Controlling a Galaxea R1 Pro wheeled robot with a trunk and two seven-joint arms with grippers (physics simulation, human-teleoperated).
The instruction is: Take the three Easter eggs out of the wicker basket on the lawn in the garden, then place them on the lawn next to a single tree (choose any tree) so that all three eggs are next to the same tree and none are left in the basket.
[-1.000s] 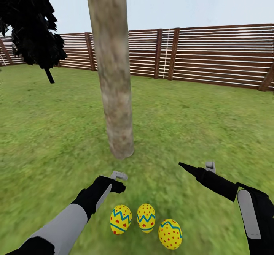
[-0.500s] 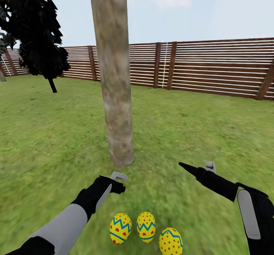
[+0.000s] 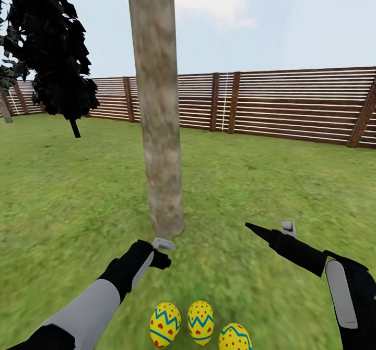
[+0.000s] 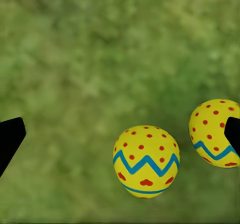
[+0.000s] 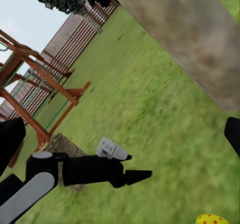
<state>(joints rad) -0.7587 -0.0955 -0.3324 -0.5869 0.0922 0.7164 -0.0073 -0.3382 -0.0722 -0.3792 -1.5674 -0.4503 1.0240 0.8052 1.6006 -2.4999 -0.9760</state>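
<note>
1. Since a second ago our head camera has tilted up: more sky shows, the fence sits lower in view, and the three Easter eggs have slid toward the bottom edge. The arms look unchanged in frame.
2. We see all three eggs on the lawn in a loose cluster, well short of the foot of the tree.
3. Left claw hangs above the grass just beyond the left egg; its wrist view shows the fingertips wide apart, nothing held, two eggs between them below.
4. Right claw is well off to the right of the eggs; its fingertips sit at opposite edges, apart and empty.
5. The rightmost egg is cut off by the frame bottom.
6. The wicker basket is partly hidden behind the left arm, beside the play frame.
7. Open grass lies all round the trunk.
</note>
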